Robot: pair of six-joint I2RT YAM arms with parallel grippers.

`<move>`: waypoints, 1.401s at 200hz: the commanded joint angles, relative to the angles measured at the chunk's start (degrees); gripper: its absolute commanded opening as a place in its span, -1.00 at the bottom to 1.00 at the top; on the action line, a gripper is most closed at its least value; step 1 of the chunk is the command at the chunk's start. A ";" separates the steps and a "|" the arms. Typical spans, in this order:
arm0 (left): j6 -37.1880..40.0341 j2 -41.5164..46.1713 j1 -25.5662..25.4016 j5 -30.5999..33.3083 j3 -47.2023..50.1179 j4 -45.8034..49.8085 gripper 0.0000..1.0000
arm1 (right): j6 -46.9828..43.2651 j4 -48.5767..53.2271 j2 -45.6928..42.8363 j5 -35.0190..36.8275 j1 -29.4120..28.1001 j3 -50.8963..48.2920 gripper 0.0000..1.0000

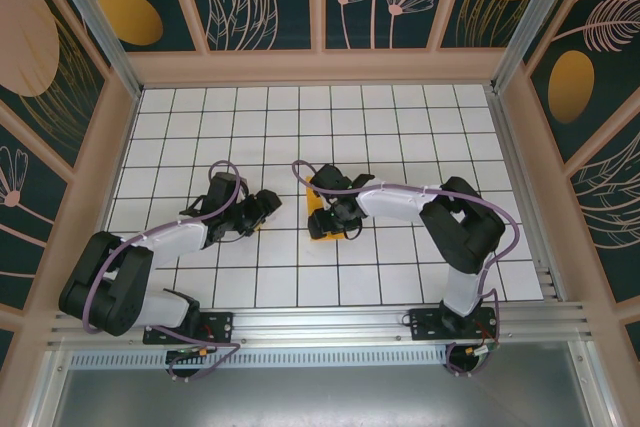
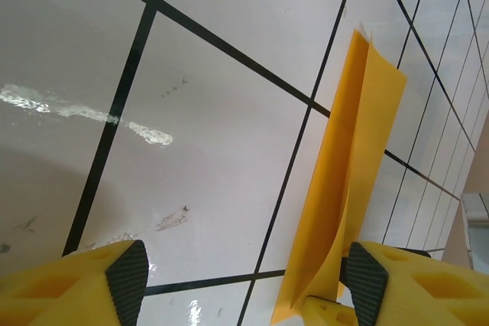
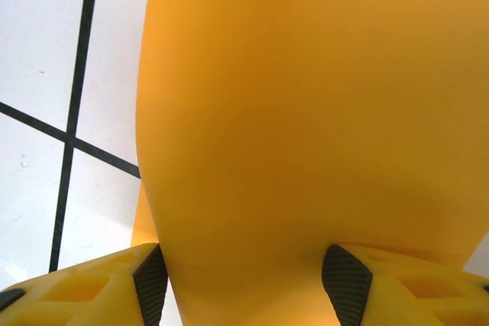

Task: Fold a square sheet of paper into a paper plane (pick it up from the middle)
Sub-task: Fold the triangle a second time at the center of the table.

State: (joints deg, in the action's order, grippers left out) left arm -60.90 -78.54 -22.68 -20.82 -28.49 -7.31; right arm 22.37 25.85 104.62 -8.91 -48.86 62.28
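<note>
The square sheet of paper [image 1: 318, 199], thin and orange-yellow, sits around the middle of the white gridded table surface [image 1: 400, 117], a little nearer the near edge than the far one. It is no longer a flat square. In the left wrist view, the paper [image 2: 351, 166] lies on the table with its upper layer bent loosely over the lower one, open toward the left.

The right gripper [image 1: 335, 222] is at the sheet. In its wrist view, the paper [image 3: 306, 112] spans the gap between the dark pads [image 3: 348, 284] and bulges toward the camera. The right gripper [image 3: 248, 284] is part open over the sheet, not pinching it.

The left gripper [image 1: 262, 212] lies just beside the sheet, toward the left edge. Its fingers [image 2: 126, 276] are spread wide with bare table and part of the sheet showing between them, and it grips nothing.

I judge the task to be at an early stage. One lengthwise fold looks begun, but there are no angled nose folds, no wings and no pointed dart. The loose fold needs pressing flat, and nearly all the shaping is still to do.
</note>
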 commanded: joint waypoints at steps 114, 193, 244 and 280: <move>-2.44 -11.02 -6.16 -12.49 -8.55 -17.99 0.26 | -6.55 -10.37 0.76 -14.83 6.98 -11.52 0.19; -3.02 -18.75 -7.82 -10.38 -10.83 -18.70 -0.04 | -6.11 -11.26 0.57 -15.44 7.38 -12.27 0.17; -2.64 -23.90 -8.94 -11.83 -13.07 -19.32 -0.13 | -6.04 -11.26 0.37 -15.83 7.46 -12.02 0.17; -1.69 -25.55 -9.05 -10.78 -13.77 -18.33 -0.29 | -5.06 -12.63 -3.78 -16.18 7.46 -10.91 0.13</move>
State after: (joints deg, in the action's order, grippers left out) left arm -63.33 -102.80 -31.31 -31.51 -40.64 -24.91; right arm 17.26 13.15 100.62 -25.96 -41.17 53.17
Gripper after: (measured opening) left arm 0.370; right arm 0.564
